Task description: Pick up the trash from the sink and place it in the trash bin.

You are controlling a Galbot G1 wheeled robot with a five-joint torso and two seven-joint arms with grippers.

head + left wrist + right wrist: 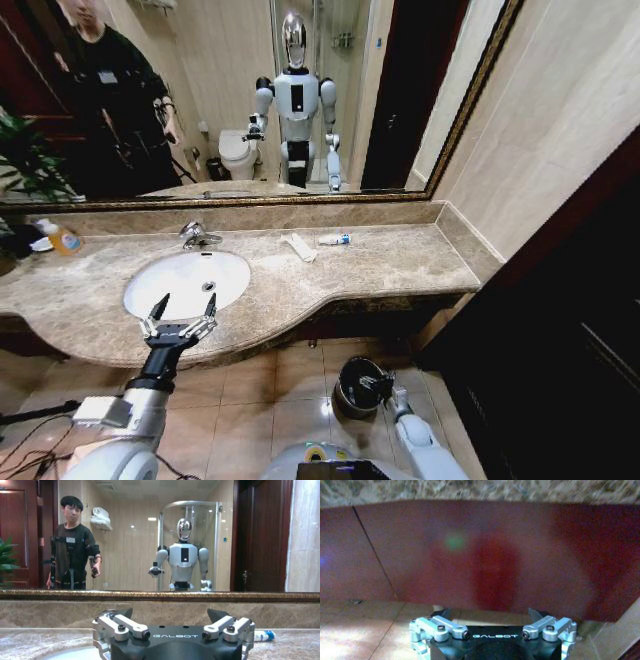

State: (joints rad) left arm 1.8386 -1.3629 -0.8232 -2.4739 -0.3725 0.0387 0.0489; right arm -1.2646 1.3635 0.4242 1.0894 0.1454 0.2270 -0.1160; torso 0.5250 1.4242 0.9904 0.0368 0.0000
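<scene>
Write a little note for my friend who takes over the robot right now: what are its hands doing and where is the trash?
Left gripper: open, empty, over the front rim of the sink.
Right gripper: low, at the trash bin on the floor under the counter, open, nothing in it.
The basin looks bare. A flat white packet and a white-and-blue tube lie on the counter to the right of the faucet.
Done: the sink looks cleared.
Left: the two on the counter, if they count; the bin's inside is too dark to check.

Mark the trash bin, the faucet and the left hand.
trash bin [352, 398]: head view, on its metallic rim.
faucet [197, 235]: head view, on the chrome body.
left hand [183, 312]: head view, midway between its open fingertips.
</scene>
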